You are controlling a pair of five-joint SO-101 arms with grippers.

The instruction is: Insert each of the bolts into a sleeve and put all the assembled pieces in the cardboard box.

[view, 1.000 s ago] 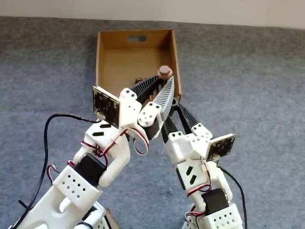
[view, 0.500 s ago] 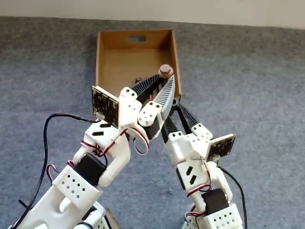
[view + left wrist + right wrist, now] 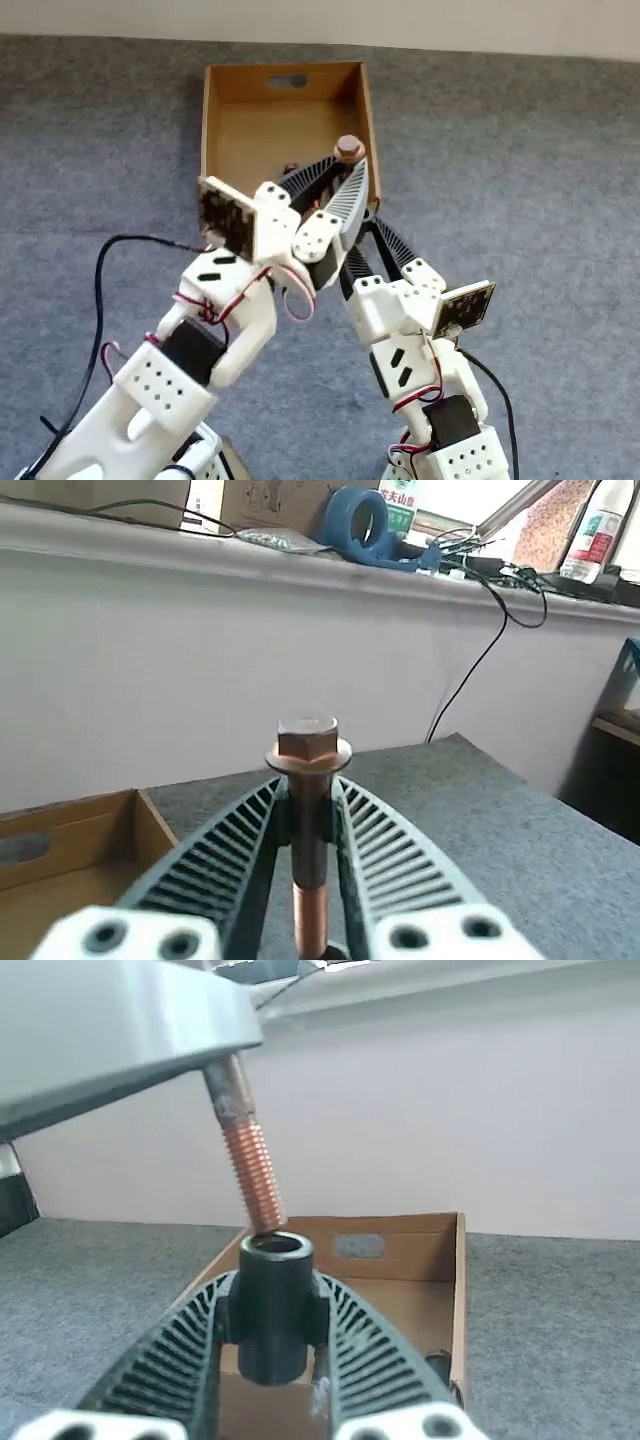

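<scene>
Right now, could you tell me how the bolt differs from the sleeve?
The bolt is copper-coloured; the sleeve is black. The bolt is a slim threaded shaft with a hex head; the sleeve is a short, thicker hollow tube. Both are clamped, the bolt in the left gripper, the sleeve in the right gripper.

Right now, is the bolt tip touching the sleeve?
Cannot tell. In the right wrist view the bolt ends at the sleeve mouth; contact or gap isn't plain.
</scene>
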